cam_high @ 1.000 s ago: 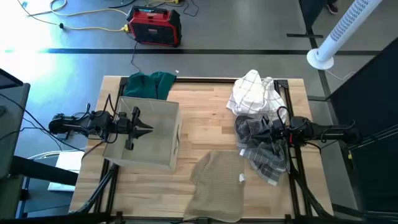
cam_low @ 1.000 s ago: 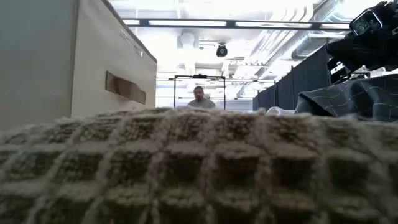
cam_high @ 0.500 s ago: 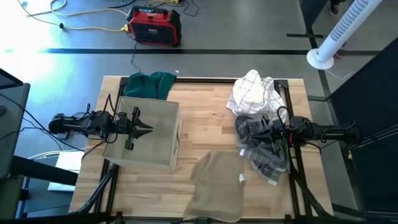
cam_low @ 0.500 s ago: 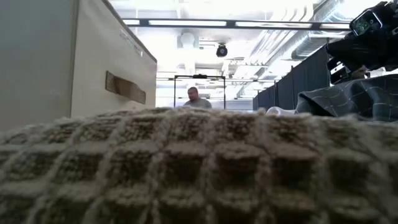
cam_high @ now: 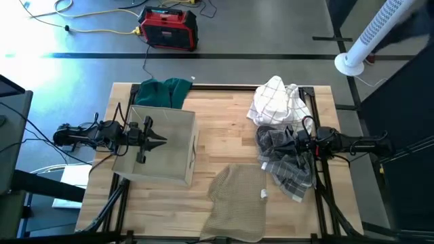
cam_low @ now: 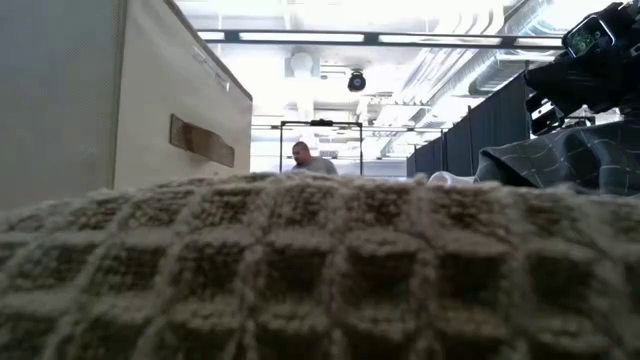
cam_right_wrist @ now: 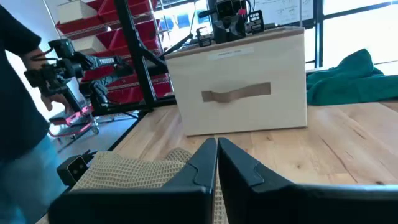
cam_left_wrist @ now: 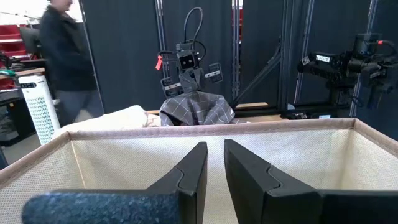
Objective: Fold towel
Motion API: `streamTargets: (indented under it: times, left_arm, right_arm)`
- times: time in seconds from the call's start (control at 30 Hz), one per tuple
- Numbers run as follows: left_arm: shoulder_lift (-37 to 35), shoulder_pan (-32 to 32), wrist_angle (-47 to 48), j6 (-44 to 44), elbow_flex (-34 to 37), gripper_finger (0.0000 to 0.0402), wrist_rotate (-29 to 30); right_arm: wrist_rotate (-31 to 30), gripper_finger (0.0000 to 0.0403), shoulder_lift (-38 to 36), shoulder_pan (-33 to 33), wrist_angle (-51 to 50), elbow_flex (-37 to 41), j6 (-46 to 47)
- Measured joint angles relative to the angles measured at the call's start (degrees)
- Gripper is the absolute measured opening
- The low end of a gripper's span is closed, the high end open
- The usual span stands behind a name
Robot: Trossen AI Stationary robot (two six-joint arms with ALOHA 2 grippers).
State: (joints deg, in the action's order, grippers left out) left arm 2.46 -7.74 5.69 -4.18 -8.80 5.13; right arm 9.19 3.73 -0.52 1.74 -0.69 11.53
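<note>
The right gripper [cam_high: 293, 144], fingers pressed together with nothing between them, hovers over the grey plaid towel [cam_high: 288, 169]. The beige waffle towel [cam_high: 237, 200] lies nearer the table's front edge. To fold well, I think it should open first and pinch one corner. The left gripper [cam_high: 160, 141], almost closed, waits over the fabric bin [cam_high: 176, 146].

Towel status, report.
Left end effector shut above beige fabric bin. Right end effector shut over crumpled grey plaid towel. Tan waffle towel alongside.

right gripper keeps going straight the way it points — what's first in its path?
Probably the beige fabric storage box: the right gripper points across bare wooden table at its handled side. Depth is uncertain.
</note>
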Motion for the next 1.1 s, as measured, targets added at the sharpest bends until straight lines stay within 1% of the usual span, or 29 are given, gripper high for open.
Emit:
streamTargets:
  times: [0.4,0.5,0.6,0.67,0.73,0.8,0.87,1.1]
  left_arm:
    - [0.0,-0.01,-0.25,-0.11,0.0,0.0046,0.03]
    - [-0.02,0.01,-3.4,0.04,0.08,0.0047,0.78]
    - [0.0,0.01,-8.46,0.06,0.32,0.0047,1.14]
    - [0.04,-0.03,-13.04,0.18,0.33,0.0046,3.92]
    - [0.26,-0.01,-14.77,0.81,-0.56,0.0046,7.82]
    - [1.36,0.01,-14.21,0.48,-2.88,0.0046,10.55]
    - [3.16,0.01,-13.53,-0.78,-6.02,0.0047,12.3]
    - [16.34,0.01,-9.96,-5.23,-24.05,0.0046,21.42]
  right_arm:
    - [0.02,0.0,0.0,-0.01,0.02,0.0,0.0]
    - [0.02,0.0,0.0,-0.01,0.02,0.0,0.0]
    - [-0.37,0.0,0.0,0.07,0.03,0.0,-0.24]
    - [-2.83,0.0,0.01,0.12,0.08,0.02,0.16]
    - [-5.01,0.0,0.02,0.12,1.7,0.04,1.36]
    - [-6.21,0.0,0.08,0.14,4.57,-0.19,2.5]
    - [-9.38,0.0,1.09,0.15,3.97,-3.88,1.23]
    - [-20.48,0.0,4.61,0.16,1.85,-16.83,-3.2]
